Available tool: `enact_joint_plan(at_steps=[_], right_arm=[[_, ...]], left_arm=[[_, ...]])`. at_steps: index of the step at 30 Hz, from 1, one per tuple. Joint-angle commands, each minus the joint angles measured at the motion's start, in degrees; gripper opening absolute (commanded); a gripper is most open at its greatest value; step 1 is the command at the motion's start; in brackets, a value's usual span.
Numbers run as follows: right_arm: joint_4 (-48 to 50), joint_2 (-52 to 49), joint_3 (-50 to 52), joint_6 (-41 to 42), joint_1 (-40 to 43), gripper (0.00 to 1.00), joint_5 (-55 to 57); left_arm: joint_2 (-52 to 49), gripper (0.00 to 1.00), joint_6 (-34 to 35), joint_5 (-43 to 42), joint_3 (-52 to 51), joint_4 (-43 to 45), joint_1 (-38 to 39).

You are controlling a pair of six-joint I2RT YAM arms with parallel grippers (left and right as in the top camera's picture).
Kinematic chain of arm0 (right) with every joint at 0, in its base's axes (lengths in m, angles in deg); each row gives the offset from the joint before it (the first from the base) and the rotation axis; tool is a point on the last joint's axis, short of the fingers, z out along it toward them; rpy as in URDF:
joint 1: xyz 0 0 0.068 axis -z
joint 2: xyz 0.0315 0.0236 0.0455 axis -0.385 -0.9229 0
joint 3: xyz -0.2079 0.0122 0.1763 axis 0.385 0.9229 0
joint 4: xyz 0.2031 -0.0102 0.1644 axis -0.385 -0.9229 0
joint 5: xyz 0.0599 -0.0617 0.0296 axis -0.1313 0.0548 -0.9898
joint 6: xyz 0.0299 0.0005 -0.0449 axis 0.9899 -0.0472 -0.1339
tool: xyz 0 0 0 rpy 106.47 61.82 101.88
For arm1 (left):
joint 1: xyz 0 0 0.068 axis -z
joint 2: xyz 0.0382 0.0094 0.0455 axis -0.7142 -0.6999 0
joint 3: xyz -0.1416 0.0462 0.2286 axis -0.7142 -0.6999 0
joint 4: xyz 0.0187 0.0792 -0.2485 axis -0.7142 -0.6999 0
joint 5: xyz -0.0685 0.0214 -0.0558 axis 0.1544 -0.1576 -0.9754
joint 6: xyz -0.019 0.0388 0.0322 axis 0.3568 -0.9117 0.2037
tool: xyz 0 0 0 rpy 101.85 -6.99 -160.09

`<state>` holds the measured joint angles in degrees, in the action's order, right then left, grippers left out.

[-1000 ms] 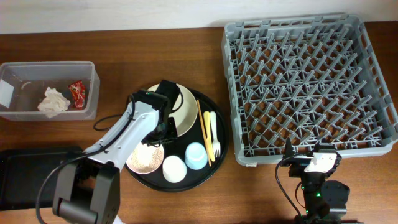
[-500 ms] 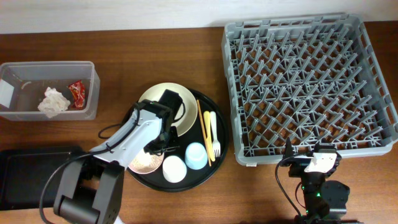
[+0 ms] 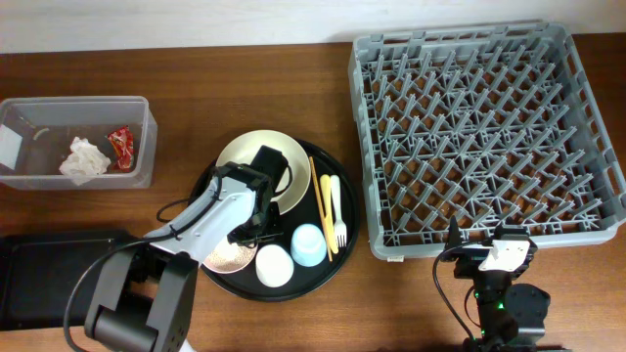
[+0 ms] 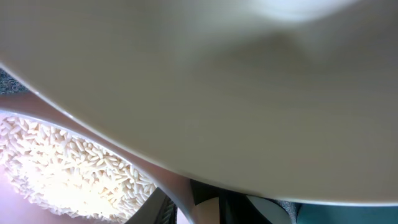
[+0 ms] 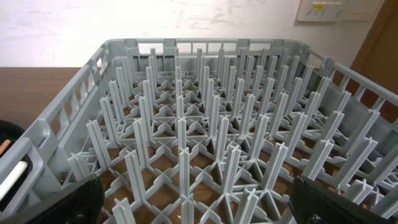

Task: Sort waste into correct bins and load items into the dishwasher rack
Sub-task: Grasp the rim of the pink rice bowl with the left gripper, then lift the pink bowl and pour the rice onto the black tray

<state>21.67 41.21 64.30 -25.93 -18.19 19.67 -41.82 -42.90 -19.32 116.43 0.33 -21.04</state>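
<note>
The pink bowl (image 3: 223, 256) holds white rice grains (image 4: 68, 162) on the round black tray (image 3: 293, 289). My left gripper (image 3: 252, 227) is down at the bowl's far rim, beside the cream bowl (image 3: 245, 156). In the left wrist view the cream bowl (image 4: 217, 81) fills the top. The dark fingers (image 4: 186, 208) sit either side of the pink rim (image 4: 18, 102); their grip is hidden. The white cup (image 3: 274, 266), light-blue cup (image 3: 308, 244), orange sticks (image 3: 317, 200) and cream fork (image 3: 337, 217) lie on the tray. My right gripper (image 3: 489, 244) is open and empty at the grey rack's (image 3: 460, 37) front edge.
The clear tub (image 3: 147, 127) at the far left holds the paper wad (image 3: 83, 159) and the red wrapper (image 3: 121, 147). The shallow black tray (image 3: 49, 256) lies at the front left. The rack's pegs (image 5: 205, 124) stand just ahead of the right gripper (image 5: 199, 208).
My left gripper has moved from over the cream bowl toward the table's front, down to the pink bowl's rim. The bowls, cups and right arm have not moved.
</note>
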Motion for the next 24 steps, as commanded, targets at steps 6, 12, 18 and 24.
enact_joint_plan(at_steps=[6,12,18,24], right_arm=[[-0.2,0.39,0.42,0.04,-0.31,0.98,0.31],[-0.2,0.39,0.42,0.04,-0.31,0.98,0.31],[-0.2,0.39,0.42,0.04,-0.31,0.98,0.31],[-0.2,0.39,0.42,0.04,-0.31,0.98,0.31]], left_arm=[[-0.39,0.22,0.13,2.23,0.83,-1.68,0.07],[-0.39,0.15,0.13,2.12,2.49,-2.19,0.07],[-0.42,0.01,0.13,1.97,2.49,-2.84,0.09],[-0.39,0.01,0.11,2.21,2.69,-2.99,0.07]])
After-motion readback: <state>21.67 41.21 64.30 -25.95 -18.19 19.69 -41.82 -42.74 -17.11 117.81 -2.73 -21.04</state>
